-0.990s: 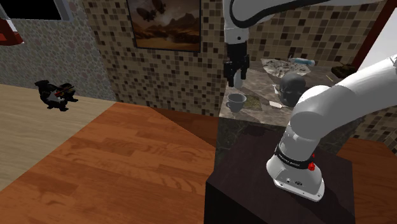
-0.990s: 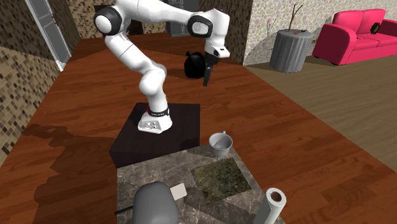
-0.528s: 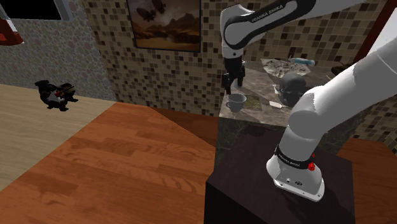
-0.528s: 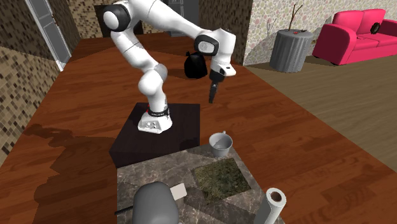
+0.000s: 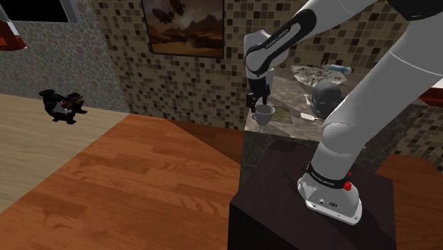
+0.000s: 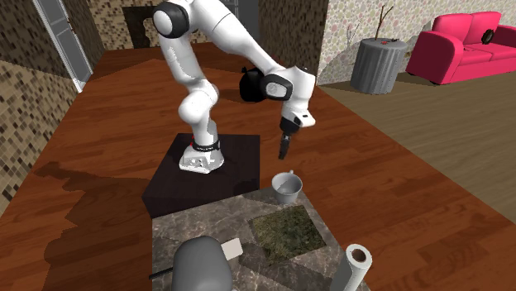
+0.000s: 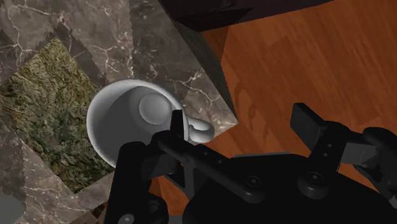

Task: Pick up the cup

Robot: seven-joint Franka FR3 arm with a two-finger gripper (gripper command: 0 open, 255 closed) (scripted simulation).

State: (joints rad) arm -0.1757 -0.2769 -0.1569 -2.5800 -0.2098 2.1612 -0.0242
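Cup — pale grey, upright, at the corner of the marble counter, just beside a mossy green mat, handle toward the wood floor. Gripper hangs close above it — I read the fingers as spread wide, nothing between them, one over the handle.

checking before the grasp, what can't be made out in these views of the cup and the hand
- Shoulder view: the cup's handle, lost where the hand overlaps it.
- Wrist view: the cup's outer wall and base, since it is seen from above; part of its rim sits behind a finger.
- Second exterior view: the grey rounded object, cut off by the bottom edge; what it is cannot be told.
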